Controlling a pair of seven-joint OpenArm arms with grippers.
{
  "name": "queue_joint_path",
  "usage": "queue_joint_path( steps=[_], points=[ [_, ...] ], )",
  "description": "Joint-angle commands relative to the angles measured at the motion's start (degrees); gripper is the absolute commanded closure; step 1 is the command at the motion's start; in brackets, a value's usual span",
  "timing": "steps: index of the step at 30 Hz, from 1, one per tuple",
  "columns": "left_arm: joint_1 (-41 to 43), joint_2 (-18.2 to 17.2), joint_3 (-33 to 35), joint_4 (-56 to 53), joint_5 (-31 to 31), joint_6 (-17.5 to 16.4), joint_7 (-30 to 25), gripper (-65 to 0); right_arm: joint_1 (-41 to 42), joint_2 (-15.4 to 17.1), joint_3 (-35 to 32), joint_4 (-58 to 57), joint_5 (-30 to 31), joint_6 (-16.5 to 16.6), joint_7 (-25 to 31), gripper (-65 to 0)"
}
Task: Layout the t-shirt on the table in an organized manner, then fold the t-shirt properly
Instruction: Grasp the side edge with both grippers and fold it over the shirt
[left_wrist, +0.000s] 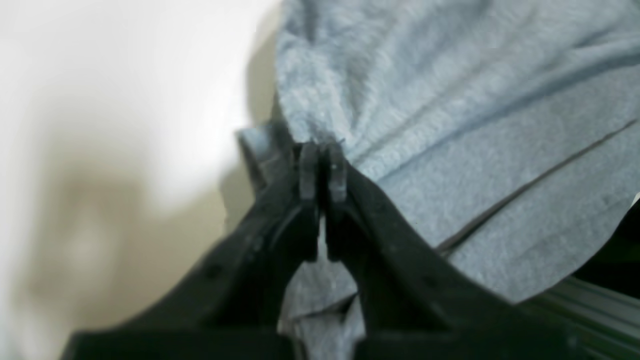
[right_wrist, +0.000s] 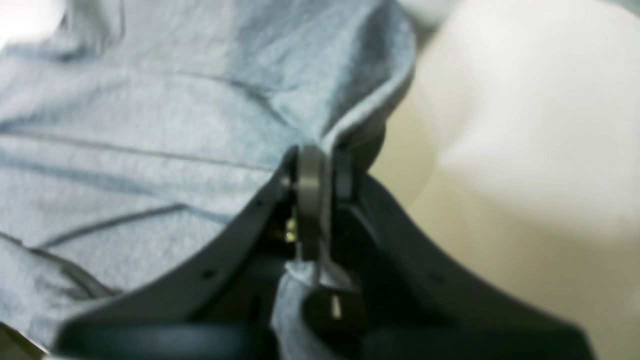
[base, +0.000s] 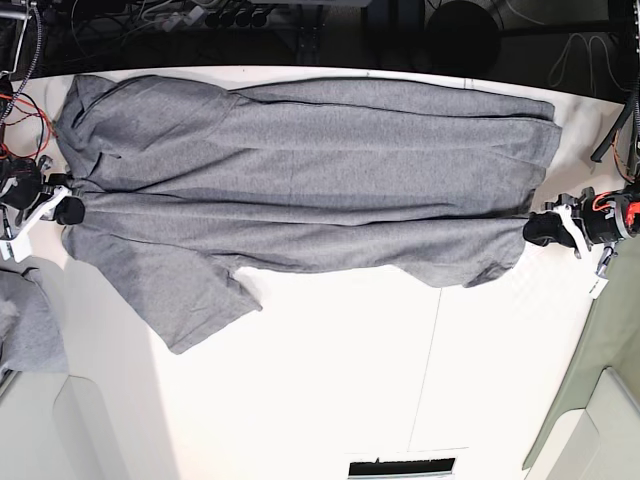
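T-shirt (base: 300, 170) stretched across tabletop (base: 400, 380), upper frame; left tool (base: 545, 228) and right tool (base: 62, 208) each pinch an edge. Layout nearly done; folding remains.

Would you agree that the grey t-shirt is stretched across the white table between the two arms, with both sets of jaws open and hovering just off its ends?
Not quite: both sets of jaws are shut on the t-shirt, as both wrist views show. It is stretched across the table.

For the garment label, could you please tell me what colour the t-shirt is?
Plain heather grey, no print; the t-shirt shows best in the base view.
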Motion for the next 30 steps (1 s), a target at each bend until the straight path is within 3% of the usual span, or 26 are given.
queue_joint_path(
  steps=[1,6,12,14,19,28,29,30],
  points=[
    [-1.0,-1.8,-0.6,0.8,-1.0,-0.5,-1.4,0.0,1.1,1.6,1.6,0.9,0.9,0.2,1.1,0.0],
    [-1.0,-2.4,-1.4,0.8,-3.4,-0.5,-2.0,0.0,1.1,1.6,6.3,0.9,2.4,0.2,-0.3,0.0],
    [-0.9,-2.3,-2.3,0.8,-5.2,-0.5,-2.3,0.0,-0.2,1.5,6.7,0.9,2.4,0.2,-1.8,0.0],
    [-0.9,-2.3,-2.3,0.8,-4.9,-0.5,-5.0,0.0,-1.2,1.4,6.7,0.9,2.4,0.2,-1.1,0.0],
    [-4.5,-0.3,-2.3,0.8,4.0,-0.5,-13.2,0.0,-2.6,1.0,6.7,0.9,2.4,0.2,1.0,0.0],
    [-12.2,8.6,-2.3,-3.8,15.6,-0.5,-15.0,0.0,-2.5,0.1,6.7,0.9,2.8,0.2,1.8,0.0],
    [-12.3,8.9,-2.3,-4.8,15.6,-0.5,-15.0,0.0,-2.5,-0.1,6.7,0.9,2.8,0.2,1.8,-2.3],
    [-12.2,9.1,-2.3,-5.5,15.6,-0.5,-14.9,0.0,-2.6,-0.3,6.7,0.9,2.8,0.2,1.8,-9.7]
  ],
)
